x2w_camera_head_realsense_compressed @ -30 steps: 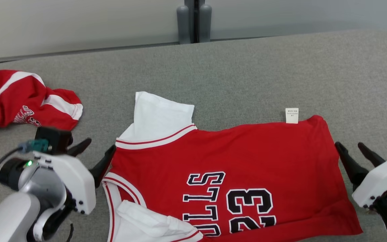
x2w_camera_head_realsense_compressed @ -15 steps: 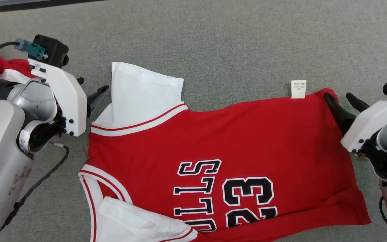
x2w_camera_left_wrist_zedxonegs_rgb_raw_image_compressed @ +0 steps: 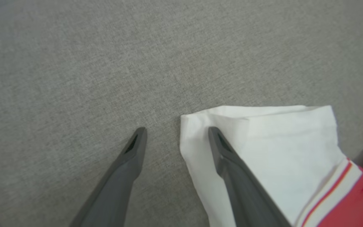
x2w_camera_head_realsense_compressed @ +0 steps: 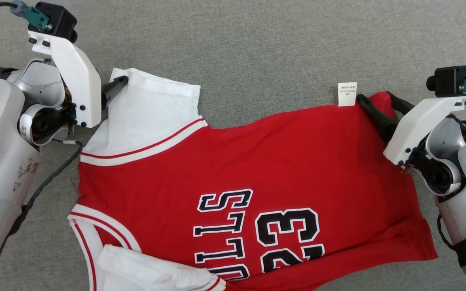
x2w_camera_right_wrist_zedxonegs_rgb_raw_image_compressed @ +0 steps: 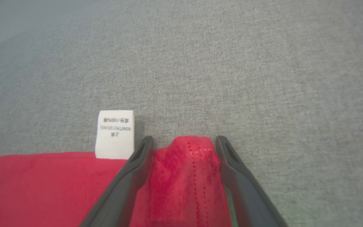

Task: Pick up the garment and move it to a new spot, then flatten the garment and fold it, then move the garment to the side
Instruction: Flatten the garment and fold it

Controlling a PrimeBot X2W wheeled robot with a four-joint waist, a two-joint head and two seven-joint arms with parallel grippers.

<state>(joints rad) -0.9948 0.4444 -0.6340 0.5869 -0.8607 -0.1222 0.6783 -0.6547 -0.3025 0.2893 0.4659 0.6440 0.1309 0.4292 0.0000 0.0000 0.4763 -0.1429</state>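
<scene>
Straddling jersey (x2w_camera_head_realsense_compressed: 237,157), left claw (x2w_camera_left_wrist_zedxonegs_rgb_raw_image_compressed: 176,129), right claw (x2w_camera_right_wrist_zedxonegs_rgb_raw_image_compressed: 184,138), parted

Left hand (x2w_camera_left_wrist_zedxonegs_rgb_raw_image_compressed: 177,130): fingers spread apart, pointing forward and inward. Right hand (x2w_camera_right_wrist_zedxonegs_rgb_raw_image_compressed: 184,138): fingers spread apart, pointing forward and inward. Forearms extended, well apart.

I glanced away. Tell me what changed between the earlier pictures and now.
Both arms reached forward. The left gripper, open, went along the edge of the jersey to the far corner of the white sleeve, one finger over it. The right gripper, open, came in from beside the jersey to straddle its red corner by the label. The jersey stayed flat, ungripped; the head camera tilted down.
</scene>
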